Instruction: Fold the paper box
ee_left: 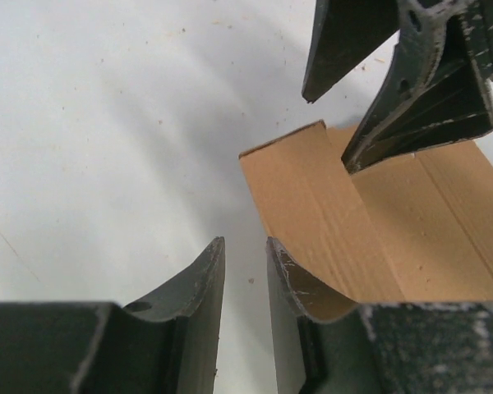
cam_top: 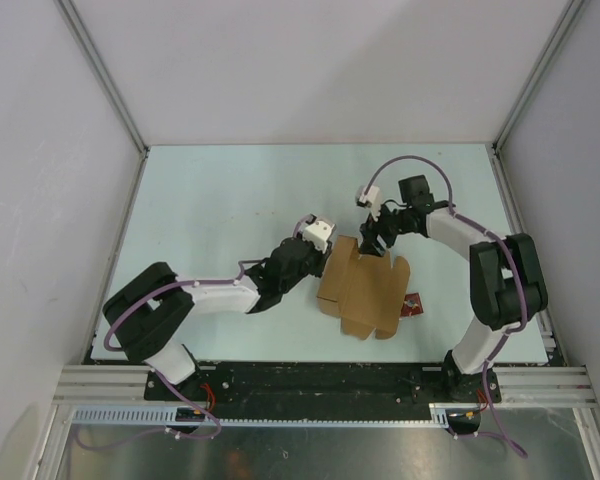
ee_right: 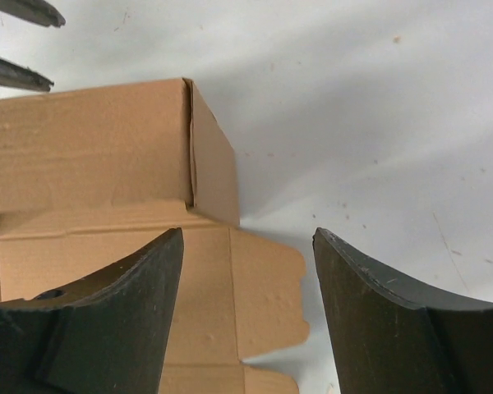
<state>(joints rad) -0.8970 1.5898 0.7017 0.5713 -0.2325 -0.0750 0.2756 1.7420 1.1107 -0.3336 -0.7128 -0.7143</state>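
The paper box point(cam_top: 365, 292) is a brown die-cut cardboard sheet lying near the table's front middle, partly folded, with one wall point(ee_right: 90, 144) standing up and a flat tab point(ee_right: 267, 287) beside it. My left gripper point(cam_top: 323, 263) is at the box's left edge. In the left wrist view its jaws point(ee_left: 246, 246) stand a narrow gap apart with only table between them, and the cardboard point(ee_left: 394, 238) rests against the outer side of the right finger. My right gripper point(cam_top: 373, 245) hovers at the box's far edge, open wide point(ee_right: 248, 234) above the tab, holding nothing.
A small red square packet point(cam_top: 412, 302) lies on the table against the box's right side. The pale table point(cam_top: 230, 200) is bordered by white walls and metal corner posts. Both arms reach in toward the middle from the near edge.
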